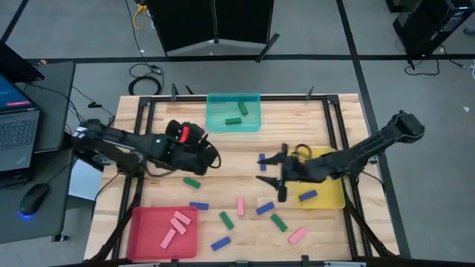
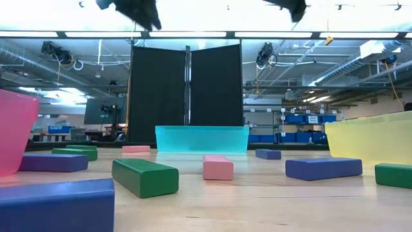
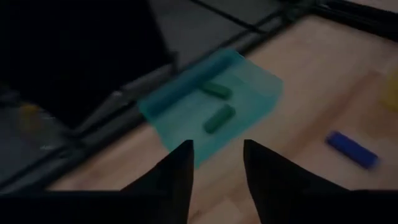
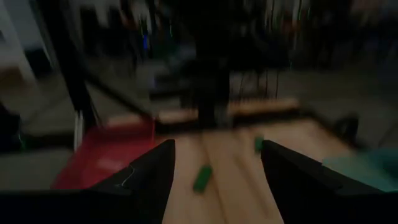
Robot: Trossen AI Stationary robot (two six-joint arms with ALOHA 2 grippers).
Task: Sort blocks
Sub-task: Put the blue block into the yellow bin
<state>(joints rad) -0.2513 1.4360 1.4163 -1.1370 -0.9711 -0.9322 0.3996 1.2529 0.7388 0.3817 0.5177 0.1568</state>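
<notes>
Small pink, green and blue blocks lie flat on the wooden table's near half, among them a green block (image 1: 191, 182), a pink block (image 1: 241, 205) and a blue block (image 1: 265, 209). Two green blocks (image 1: 237, 113) lie in the teal tray (image 1: 215, 119), pink blocks (image 1: 174, 226) in the red tray (image 1: 145, 237), and a blue block (image 1: 308, 195) in the yellow tray (image 1: 330, 194). My left gripper (image 1: 215, 157) (image 3: 217, 158) hovers open and empty left of centre, looking toward the teal tray (image 3: 186, 99). My right gripper (image 1: 266, 170) (image 4: 217, 162) hovers open and empty beside the yellow tray.
A black frame rail (image 1: 141, 148) runs around the table's edges. A laptop (image 1: 15, 126) and a mouse (image 1: 31, 199) sit on a side desk to the left. A lone blue block (image 1: 262, 158) lies near my right gripper. Bare wood (image 1: 237, 148) lies between the grippers.
</notes>
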